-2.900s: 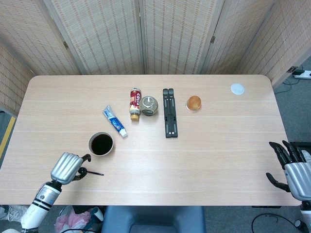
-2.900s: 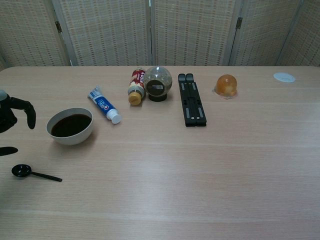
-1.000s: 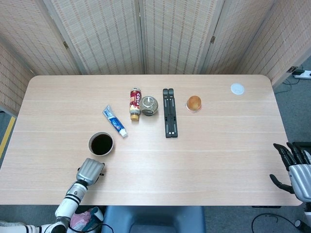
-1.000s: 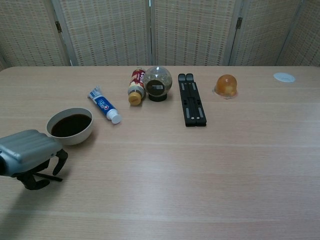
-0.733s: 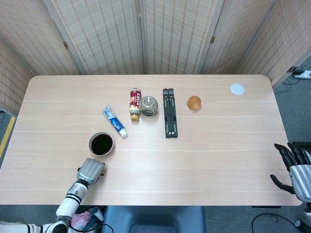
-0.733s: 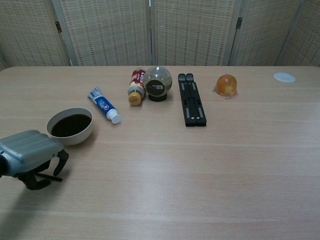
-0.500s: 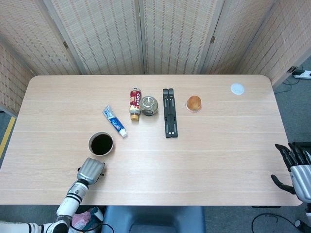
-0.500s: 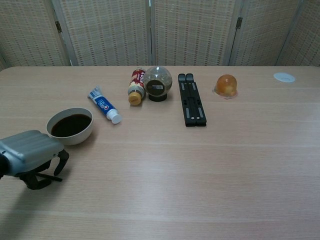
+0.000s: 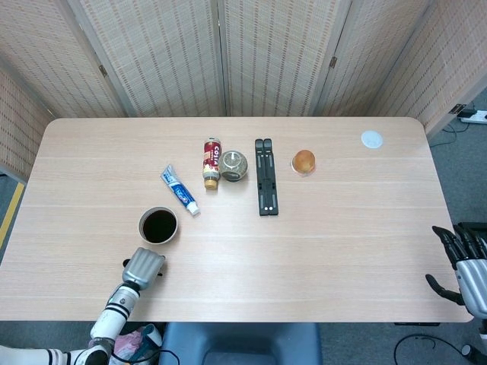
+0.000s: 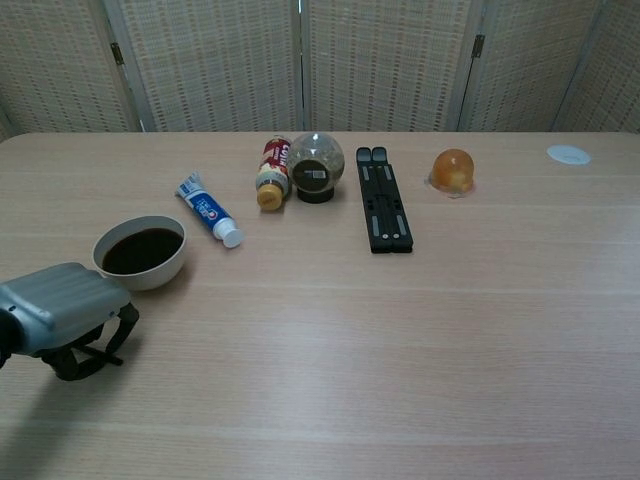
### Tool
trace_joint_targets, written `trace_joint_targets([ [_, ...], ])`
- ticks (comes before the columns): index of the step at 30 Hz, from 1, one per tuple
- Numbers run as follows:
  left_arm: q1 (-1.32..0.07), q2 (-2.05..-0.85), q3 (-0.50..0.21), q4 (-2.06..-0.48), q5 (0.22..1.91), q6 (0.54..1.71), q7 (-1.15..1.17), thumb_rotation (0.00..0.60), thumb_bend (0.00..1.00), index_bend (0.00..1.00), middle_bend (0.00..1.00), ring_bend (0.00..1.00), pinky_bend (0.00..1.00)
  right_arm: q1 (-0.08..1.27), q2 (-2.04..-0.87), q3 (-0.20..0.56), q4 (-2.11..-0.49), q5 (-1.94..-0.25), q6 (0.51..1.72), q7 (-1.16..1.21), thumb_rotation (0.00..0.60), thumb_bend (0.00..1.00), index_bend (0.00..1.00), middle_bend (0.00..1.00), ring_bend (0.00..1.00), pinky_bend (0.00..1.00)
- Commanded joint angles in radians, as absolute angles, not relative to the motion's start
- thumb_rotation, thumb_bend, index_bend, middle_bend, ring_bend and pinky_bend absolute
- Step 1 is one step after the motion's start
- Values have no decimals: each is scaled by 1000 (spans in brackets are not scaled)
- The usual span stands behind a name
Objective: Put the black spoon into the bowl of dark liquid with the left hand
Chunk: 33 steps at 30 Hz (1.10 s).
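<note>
Spoon (image 10: 100, 352): mostly hidden under left hand (image 10: 62, 312); only handle tip shows.
Left hand: fingers curled over spoon; actual grasp unclear.
Right hand (image 9: 466, 268): fingers spread, holding nothing, cut off at frame edge.
Bowl (image 10: 140, 252): just beyond left hand.

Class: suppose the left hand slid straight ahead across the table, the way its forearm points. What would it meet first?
Most likely the bowl of dark liquid: it sits just beyond the left hand, slightly to the right in the head view. Depth is hard to judge, so the hand might only graze its rim.

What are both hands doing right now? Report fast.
Left hand: curled over the black spoon on the table; grip cannot be told.
Right hand: open, holding nothing.
</note>
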State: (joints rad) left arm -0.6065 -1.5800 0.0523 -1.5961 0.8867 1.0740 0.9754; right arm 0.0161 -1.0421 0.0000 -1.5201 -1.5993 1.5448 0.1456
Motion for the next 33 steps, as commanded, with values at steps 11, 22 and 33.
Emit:
trace_joint_targets([
  [11, -607, -1583, 60, -1569, 902, 1077, 931, 600, 456, 571, 1000, 894, 1000, 13, -1045, 0, -1516, -1603, 1550, 149, 600, 187, 19, 145, 49, 52],
  [22, -601, -1576, 63, -1571, 919, 1080, 894, 600, 565, 617, 1000, 909, 1000, 15, -1049, 1, -1511, -1604, 1549, 154, 600, 187, 19, 145, 49, 52],
  [33, -582, -1527, 55, -1620, 991, 1125, 822, 600, 584, 648, 1000, 930, 1000, 18, -1054, 3, -1500, -1603, 1545, 163, 600, 187, 19, 145, 49, 52],
])
